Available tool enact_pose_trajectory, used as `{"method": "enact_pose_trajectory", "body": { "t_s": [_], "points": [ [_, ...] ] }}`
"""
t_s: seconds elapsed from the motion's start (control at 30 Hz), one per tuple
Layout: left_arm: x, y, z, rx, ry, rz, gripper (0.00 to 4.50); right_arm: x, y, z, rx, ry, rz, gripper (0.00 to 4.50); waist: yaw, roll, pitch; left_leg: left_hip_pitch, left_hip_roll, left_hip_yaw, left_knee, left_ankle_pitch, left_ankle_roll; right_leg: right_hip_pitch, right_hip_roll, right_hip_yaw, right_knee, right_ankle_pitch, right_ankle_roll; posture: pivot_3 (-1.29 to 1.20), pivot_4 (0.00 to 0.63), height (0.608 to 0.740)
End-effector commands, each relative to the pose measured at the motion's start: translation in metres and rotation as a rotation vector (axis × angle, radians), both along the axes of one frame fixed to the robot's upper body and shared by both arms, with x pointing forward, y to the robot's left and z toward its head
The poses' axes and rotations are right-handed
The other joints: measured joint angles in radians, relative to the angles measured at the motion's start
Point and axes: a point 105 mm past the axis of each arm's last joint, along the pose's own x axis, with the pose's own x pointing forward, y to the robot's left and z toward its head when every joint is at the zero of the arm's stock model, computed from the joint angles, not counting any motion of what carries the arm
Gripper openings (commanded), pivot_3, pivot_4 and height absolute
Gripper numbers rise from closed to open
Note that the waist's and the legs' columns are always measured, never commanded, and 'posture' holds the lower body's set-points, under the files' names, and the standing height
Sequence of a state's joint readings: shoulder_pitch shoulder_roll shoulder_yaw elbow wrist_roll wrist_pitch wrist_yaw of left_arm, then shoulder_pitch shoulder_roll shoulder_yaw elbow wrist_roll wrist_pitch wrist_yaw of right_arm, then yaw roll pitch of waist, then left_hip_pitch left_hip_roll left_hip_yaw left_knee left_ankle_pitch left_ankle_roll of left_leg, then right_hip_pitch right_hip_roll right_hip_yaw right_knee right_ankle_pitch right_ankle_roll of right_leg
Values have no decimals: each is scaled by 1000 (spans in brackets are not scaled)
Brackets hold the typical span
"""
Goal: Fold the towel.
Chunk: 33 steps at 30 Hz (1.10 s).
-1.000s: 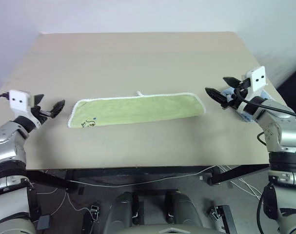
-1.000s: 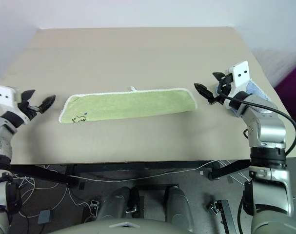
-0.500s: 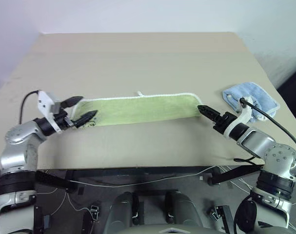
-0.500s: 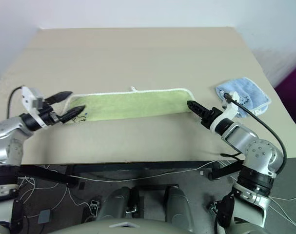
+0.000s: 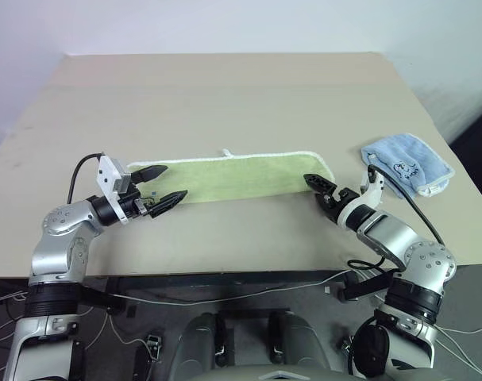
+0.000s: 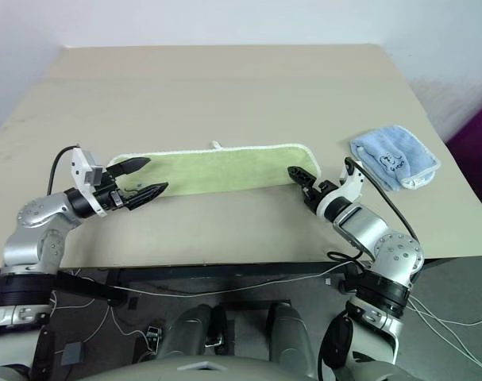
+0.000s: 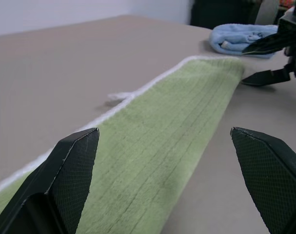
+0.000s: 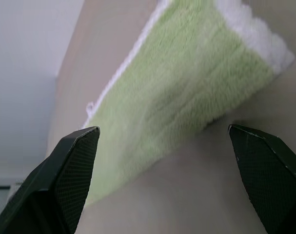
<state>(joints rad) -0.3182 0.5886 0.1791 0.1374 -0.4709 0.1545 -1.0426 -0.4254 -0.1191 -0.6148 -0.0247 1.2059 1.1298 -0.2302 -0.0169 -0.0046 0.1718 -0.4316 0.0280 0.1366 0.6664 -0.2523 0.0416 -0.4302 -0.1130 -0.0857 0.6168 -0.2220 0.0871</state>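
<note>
The towel (image 5: pixel 241 176), light green with white piping, lies flat as a long strip across the middle of the table, its small white loop (image 5: pixel 225 152) on the far edge. My left gripper (image 5: pixel 174 182) is open, pointing along the strip, its fingers above the towel's left end. My right gripper (image 5: pixel 314 187) is open at the right end, its tips just at the corner. In the left wrist view the towel (image 7: pixel 177 131) runs away between my fingers (image 7: pixel 72 165) towards the right gripper (image 7: pixel 269 61). The right wrist view looks low along the towel (image 8: pixel 187 83).
A light blue cloth (image 5: pixel 407 163) lies bunched near the table's right edge, behind my right arm. The beige table (image 5: pixel 225 87) stretches bare behind the towel. Its front edge (image 5: pixel 225 272) runs close below both arms.
Both grippers have come inward from the table's sides to the towel's ends. The left moved right over the left end; the right sank, rolled and moved left to the right end.
</note>
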Motion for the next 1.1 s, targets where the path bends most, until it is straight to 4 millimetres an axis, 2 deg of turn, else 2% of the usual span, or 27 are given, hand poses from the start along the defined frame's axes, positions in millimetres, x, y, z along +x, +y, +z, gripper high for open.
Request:
{"method": "enact_pose_trajectory", "body": {
  "t_s": [0.03, 0.23, 0.3, 0.4, 0.6, 0.7, 0.87, 1.1],
  "points": [
    [-4, -4, 9, -8, -36, -13, 4500, 13, -9, -8, 50, 44, -97, 4451, -2, -1, -1, 1, 0, 0, 0, 0, 1, 1, 0, 0, 0, 0, 0, 0, 150, 740],
    [-5, -5, 10, -10, -36, -11, 4500, 28, -16, -15, 88, 66, -190, 4451, -1, -4, -4, 4, 0, 0, 0, -2, 4, 4, 0, 0, 0, 0, 0, 0, 150, 740],
    [-4, -6, 12, -10, -39, -11, 4500, 32, -19, -17, 106, 74, -225, 4075, -1, -5, -5, 4, 0, 0, 0, -2, 4, 4, 0, 0, 0, 0, 0, 0, 150, 740],
    [-4, -7, 13, -11, -41, -11, 4500, 35, -21, -17, 120, 70, -252, 3178, 1, -5, -5, 4, 0, 0, 0, -2, 3, 4, 0, 0, 0, 0, 0, 0, 150, 740],
    [-5, -7, 13, -14, -40, -3, 4500, 38, -27, -11, 149, 36, -291, 989, 2, -5, -5, 4, 0, 0, 0, -2, 2, 4, 0, 0, 0, 0, 0, 0, 150, 740],
    [-6, -7, 12, -16, -37, 3, 4500, 38, -30, -9, 158, 25, -304, 37, 3, -5, -7, 4, 0, 0, 0, -2, 3, 4, 0, 0, -1, 0, 0, 0, 150, 740],
    [-7, -7, 11, -19, -34, 8, 4500, 37, -43, 1, 149, -13, -332, 37, 5, -5, -7, 4, 0, -1, -1, -3, 3, 4, -1, 0, -1, 0, 0, 0, 150, 740],
    [-9, -7, 9, -21, -31, 13, 4500, 28, -85, 28, 23, -109, -391, 37, 6, -3, -6, 3, -2, 0, -1, -3, 5, 3, -4, 0, -2, 0, 0, 0, 150, 740]
  ]
}}
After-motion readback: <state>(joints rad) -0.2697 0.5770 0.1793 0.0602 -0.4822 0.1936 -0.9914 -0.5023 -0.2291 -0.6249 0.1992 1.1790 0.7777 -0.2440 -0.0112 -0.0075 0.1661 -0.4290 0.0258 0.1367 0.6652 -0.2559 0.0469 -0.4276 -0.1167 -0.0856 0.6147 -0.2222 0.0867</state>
